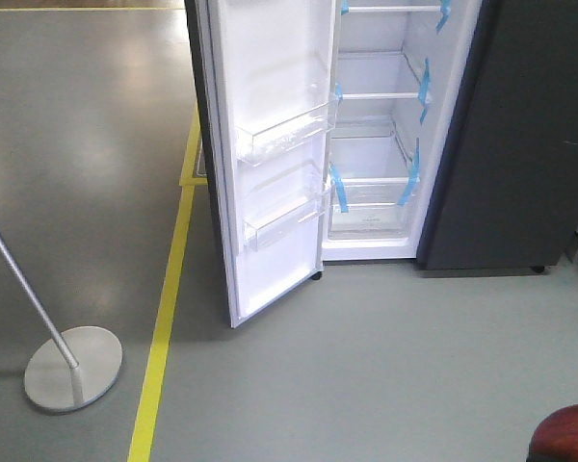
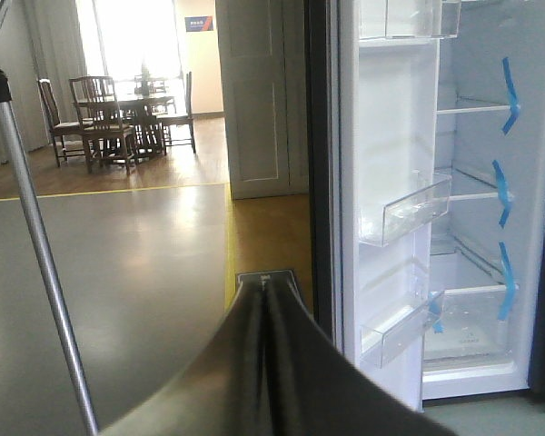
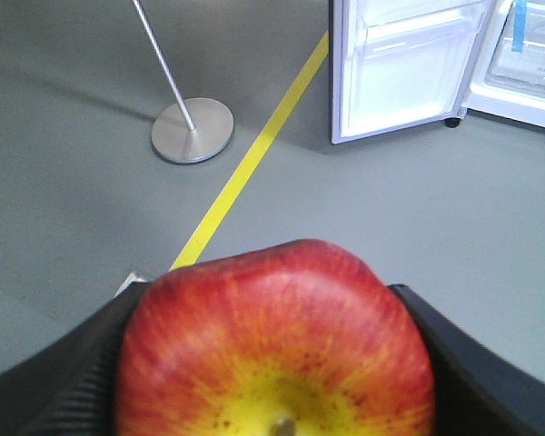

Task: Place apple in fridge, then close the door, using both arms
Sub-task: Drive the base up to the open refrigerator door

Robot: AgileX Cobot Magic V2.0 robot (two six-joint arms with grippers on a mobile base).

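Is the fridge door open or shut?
Open. The door stands swung out, showing its white inside and clear bins, and you can see into the fridge.

door (image 1: 270, 164) stands open left of fridge (image 1: 371, 154) compartment; stand (image 1: 72, 368) on floor well left, floor line (image 1: 169, 318) between them; apple (image 3: 274, 345) held between right gripper (image 3: 272, 368) fingers.

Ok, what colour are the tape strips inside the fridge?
Blue. The tape strips show best in the left wrist view.
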